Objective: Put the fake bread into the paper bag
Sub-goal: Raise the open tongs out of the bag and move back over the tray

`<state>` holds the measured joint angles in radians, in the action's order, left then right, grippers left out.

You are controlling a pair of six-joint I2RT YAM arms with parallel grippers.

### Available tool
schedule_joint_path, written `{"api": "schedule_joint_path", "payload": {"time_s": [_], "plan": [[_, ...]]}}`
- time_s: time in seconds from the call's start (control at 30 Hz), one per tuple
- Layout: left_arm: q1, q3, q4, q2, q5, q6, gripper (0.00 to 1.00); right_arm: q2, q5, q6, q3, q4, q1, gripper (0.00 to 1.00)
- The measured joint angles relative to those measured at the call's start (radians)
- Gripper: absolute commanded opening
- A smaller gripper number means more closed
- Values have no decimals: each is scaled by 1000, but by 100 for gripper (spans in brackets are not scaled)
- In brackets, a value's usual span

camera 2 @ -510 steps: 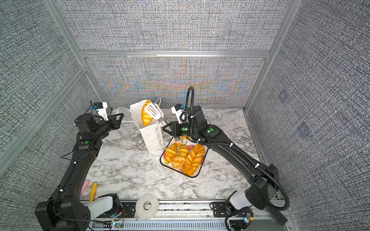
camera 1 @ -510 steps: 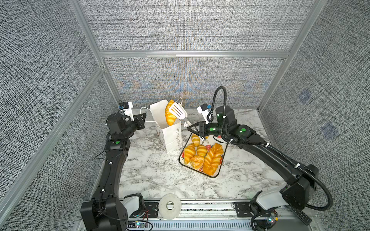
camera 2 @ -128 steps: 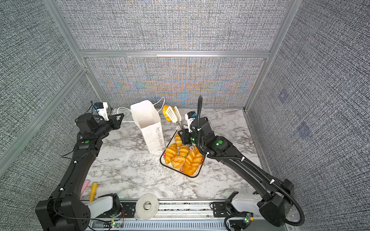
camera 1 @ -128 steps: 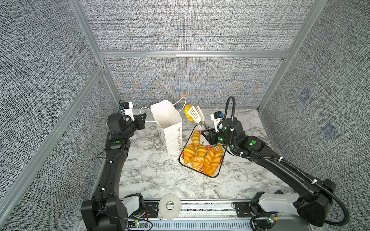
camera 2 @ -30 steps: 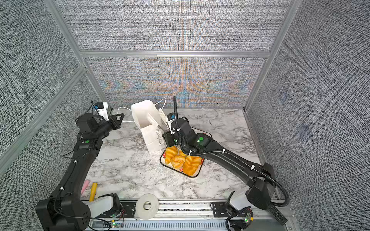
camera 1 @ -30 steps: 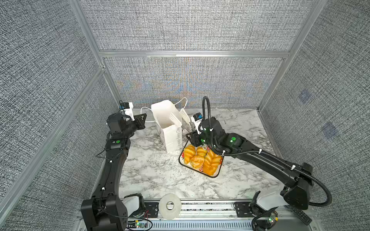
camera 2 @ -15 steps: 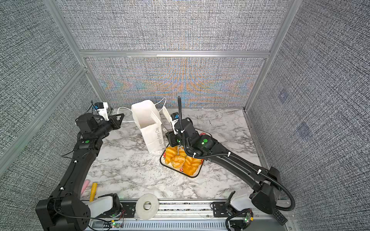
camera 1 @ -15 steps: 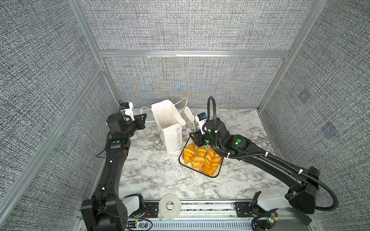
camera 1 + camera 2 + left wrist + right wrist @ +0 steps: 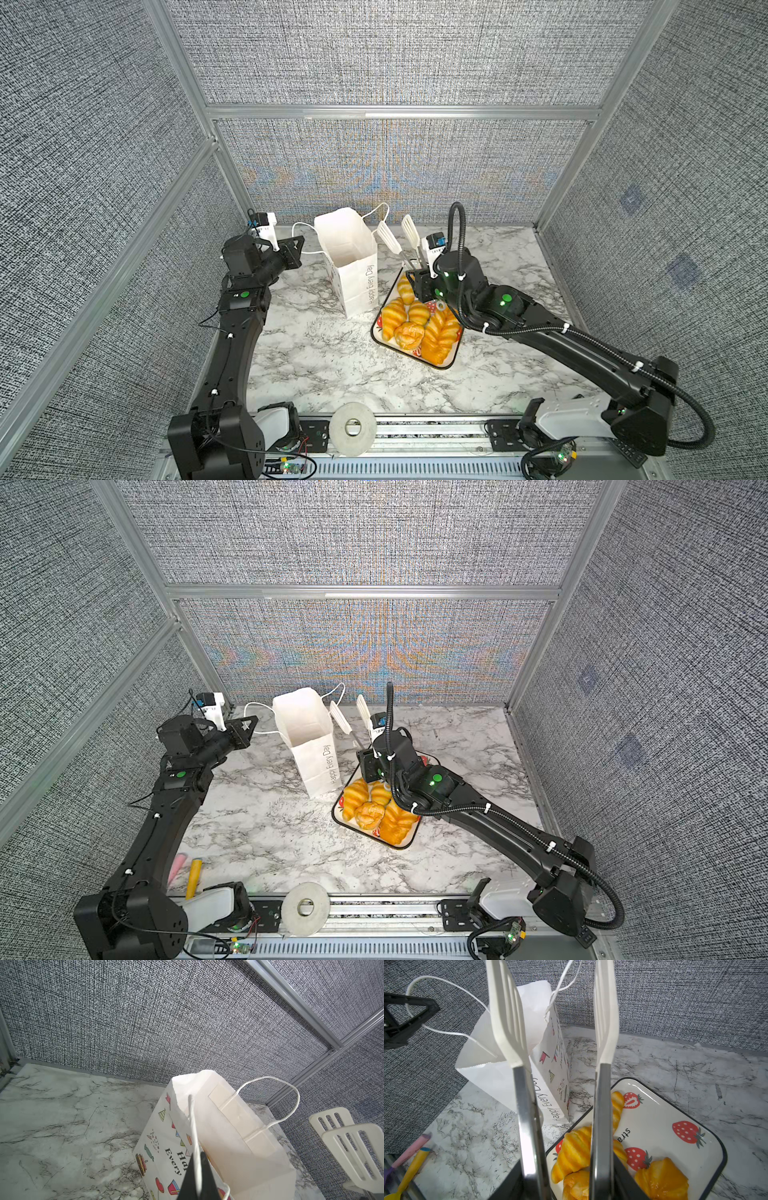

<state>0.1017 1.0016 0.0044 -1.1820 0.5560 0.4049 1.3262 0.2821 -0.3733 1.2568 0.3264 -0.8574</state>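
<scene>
The white paper bag (image 9: 353, 257) (image 9: 311, 746) stands open at the back of the table; only white paper shows inside it. My left gripper (image 9: 297, 249) (image 9: 197, 1178) is shut on the bag's cord handle (image 9: 194, 1132) and holds it out to the left. Several pieces of golden fake bread (image 9: 415, 324) (image 9: 575, 1151) lie on the strawberry tray (image 9: 446, 365) right of the bag. My right gripper (image 9: 419, 282) (image 9: 569, 1186) is shut on white-tipped metal tongs (image 9: 385, 239) (image 9: 506, 1022). The tongs point up, spread and empty, between bag and tray.
A roll of tape (image 9: 354, 426) sits on the front rail. Pink and yellow utensils (image 9: 193, 870) lie at the front left of the marble table. Grey panel walls close in the back and both sides.
Over the last second my right arm drew the tongs from the bag's mouth back to the right. They held a piece of bread some seconds ago and are empty now. The left arm stays put.
</scene>
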Motion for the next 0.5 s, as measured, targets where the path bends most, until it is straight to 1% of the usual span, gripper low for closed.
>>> {"api": "schedule_joint_path", "payload": {"time_s": [0.2,0.3,0.5], "plan": [[0,0,0,0,0,0,0,18,21,-48,-1,13,47,50],[0,0,0,0,0,0,0,43,24,-83,8,49,79,50],[0,0,0,0,0,0,0,90,-11,-161,13,104,164,50]]}}
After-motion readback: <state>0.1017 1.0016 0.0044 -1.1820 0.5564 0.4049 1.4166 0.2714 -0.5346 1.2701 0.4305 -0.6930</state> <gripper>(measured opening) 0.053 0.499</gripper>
